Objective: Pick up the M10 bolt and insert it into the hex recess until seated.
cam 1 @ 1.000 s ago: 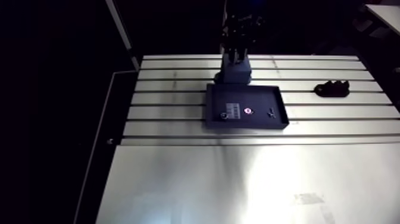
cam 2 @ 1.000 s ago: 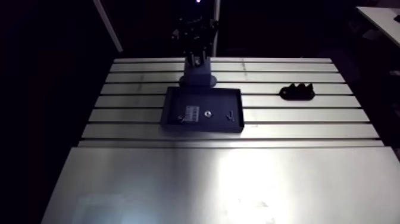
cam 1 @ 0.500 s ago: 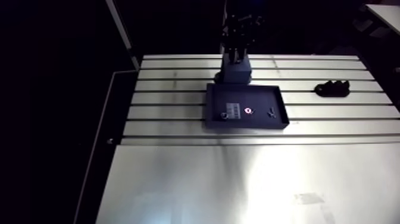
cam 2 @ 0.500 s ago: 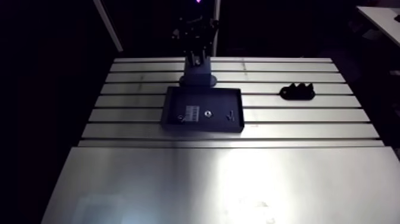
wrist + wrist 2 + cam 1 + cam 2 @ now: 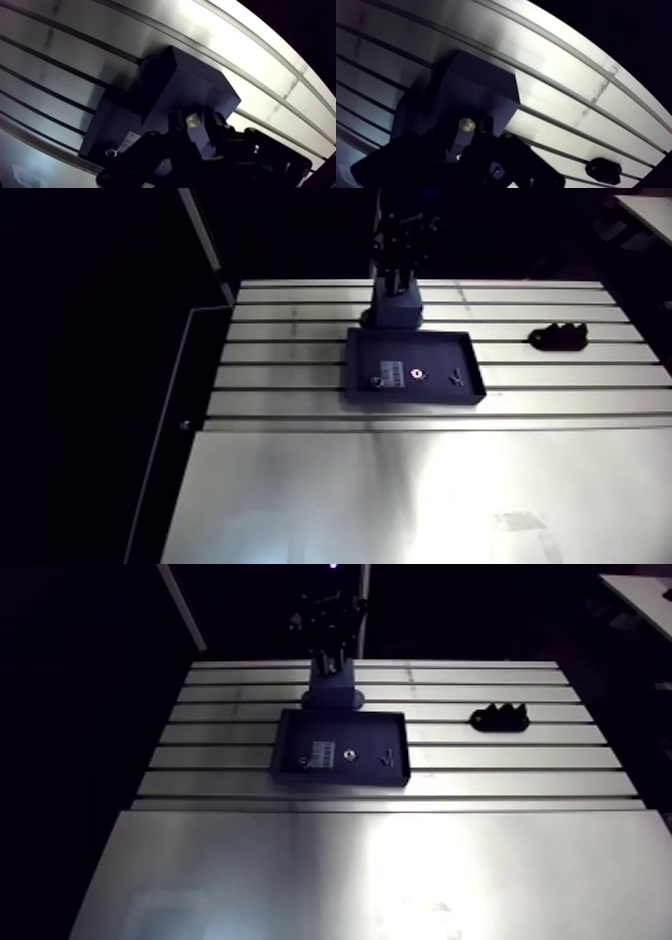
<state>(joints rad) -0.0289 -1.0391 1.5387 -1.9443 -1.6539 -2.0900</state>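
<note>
On the slotted aluminium table [image 5: 400, 488] a dark shallow tray [image 5: 415, 396] lies across the middle slots, and a dark block [image 5: 396, 312] stands just beyond its far rim, touching or nearly touching it. The gripper [image 5: 195, 126] hangs straight over this block. In the wrist view its two fingers [image 5: 216, 122] stand narrow, closed on either side of the M10 bolt [image 5: 192, 118], whose pale round end shows between them above the block's top face. Whether the bolt has entered the hex recess cannot be told, since the fingers hide that spot. Inside the tray lie a white label [image 5: 392, 372], a small ring [image 5: 417, 373] just right of it, and a small round piece [image 5: 375, 382] near the left wall. A black lumpy object [image 5: 558, 338] sits well apart to the right of the tray
</note>
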